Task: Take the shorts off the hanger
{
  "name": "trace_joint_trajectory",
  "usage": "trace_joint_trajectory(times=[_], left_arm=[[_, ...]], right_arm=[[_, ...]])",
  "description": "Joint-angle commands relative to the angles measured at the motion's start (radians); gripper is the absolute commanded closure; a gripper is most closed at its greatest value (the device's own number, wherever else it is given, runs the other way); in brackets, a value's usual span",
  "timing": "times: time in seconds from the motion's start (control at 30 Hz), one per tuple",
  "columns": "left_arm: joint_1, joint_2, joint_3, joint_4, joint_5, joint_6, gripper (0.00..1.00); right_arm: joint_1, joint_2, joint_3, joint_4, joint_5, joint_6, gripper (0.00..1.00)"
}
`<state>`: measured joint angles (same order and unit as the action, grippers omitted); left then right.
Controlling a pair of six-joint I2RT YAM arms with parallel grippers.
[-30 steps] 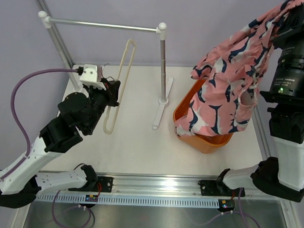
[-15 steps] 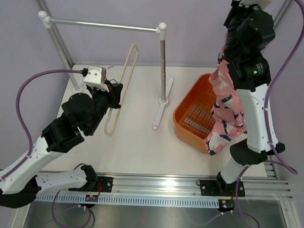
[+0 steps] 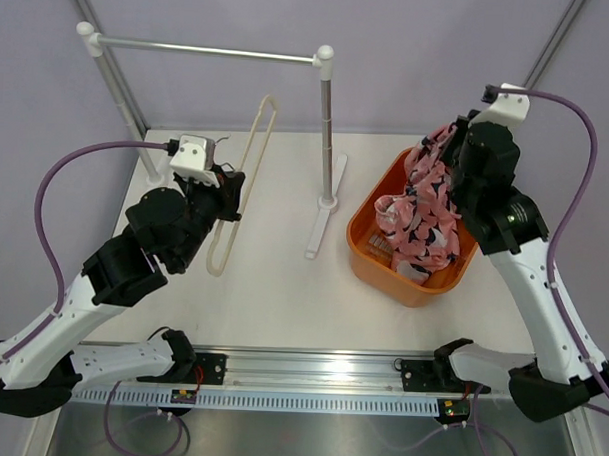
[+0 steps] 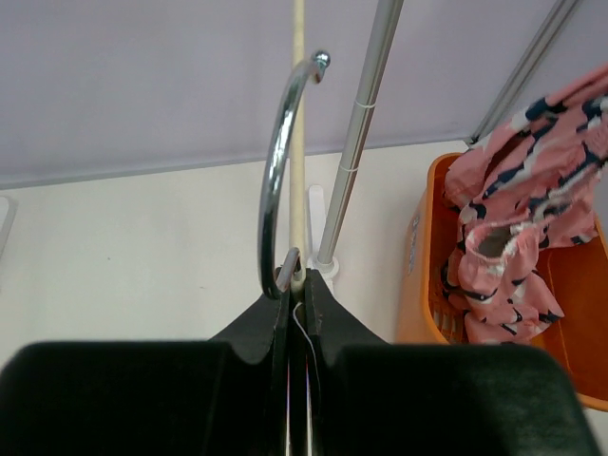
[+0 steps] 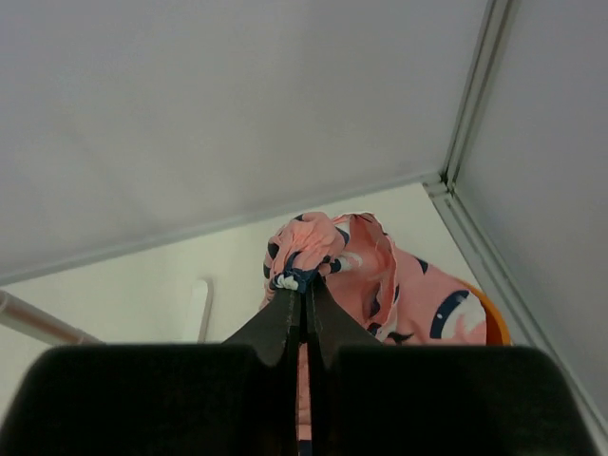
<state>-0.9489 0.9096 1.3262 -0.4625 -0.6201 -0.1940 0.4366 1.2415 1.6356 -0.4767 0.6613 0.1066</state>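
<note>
The pink shorts (image 3: 421, 214) with navy and white blotches hang from my right gripper, bunched down into the orange basket (image 3: 362, 233). My right gripper (image 3: 446, 143) is shut on a fold of the shorts (image 5: 380, 285) at its tips (image 5: 304, 287), above the basket's far side. The cream hanger (image 3: 243, 176) stands bare between the rail stand's two posts. My left gripper (image 3: 229, 182) is shut on the hanger (image 4: 298, 142) at its neck, just below the metal hook (image 4: 277, 180), as its tips (image 4: 297, 281) show. The shorts (image 4: 518, 242) also show at the right of the left wrist view.
A grey metal rail stand (image 3: 324, 129) with a top bar (image 3: 206, 51) stands between the two arms; its flat foot (image 3: 322, 224) lies on the white table. The basket (image 4: 420, 275) sits right of the stand's posts (image 4: 359, 142). Frame posts rise at the table's back corners.
My right arm has swung down from high up, bringing the shorts from hanging in the air down into the orange basket. The left arm and hanger have barely shifted.
</note>
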Motion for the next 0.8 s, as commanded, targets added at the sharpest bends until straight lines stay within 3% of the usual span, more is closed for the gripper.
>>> trace_joint_trajectory(times=[0.0,0.23,0.27,0.3,0.4,0.43,0.53,0.67,0.77], left_arm=[[0.001,-0.017,0.028,0.007,0.005,-0.022,1.00],[0.001,-0.023,0.053,-0.059,-0.027,-0.047,1.00],[0.002,-0.021,0.059,-0.088,-0.029,-0.051,1.00],[0.001,-0.011,0.070,-0.105,-0.027,-0.064,1.00],[0.001,0.012,0.113,-0.183,0.012,-0.087,1.00],[0.002,0.032,0.135,-0.229,0.023,-0.091,1.00],[0.012,0.086,0.175,-0.310,0.048,-0.096,1.00],[0.071,0.138,0.234,-0.343,0.149,-0.093,1.00],[0.229,0.175,0.248,-0.328,0.290,-0.091,1.00]], right_arm=[[-0.047,-0.134,-0.190,-0.006,-0.001,0.188,1.00],[-0.104,-0.159,-0.471,-0.057,-0.123,0.320,0.96],[-0.107,-0.155,-0.503,-0.051,-0.161,0.333,0.90],[-0.113,-0.143,-0.513,-0.046,-0.178,0.341,0.73],[-0.114,-0.114,-0.522,-0.054,-0.235,0.350,0.50],[-0.116,-0.113,-0.519,-0.057,-0.261,0.354,0.36],[-0.116,-0.134,-0.517,-0.031,-0.323,0.357,0.24],[-0.114,-0.152,-0.461,-0.030,-0.420,0.347,0.14],[-0.116,-0.160,-0.427,-0.017,-0.502,0.335,0.11]])
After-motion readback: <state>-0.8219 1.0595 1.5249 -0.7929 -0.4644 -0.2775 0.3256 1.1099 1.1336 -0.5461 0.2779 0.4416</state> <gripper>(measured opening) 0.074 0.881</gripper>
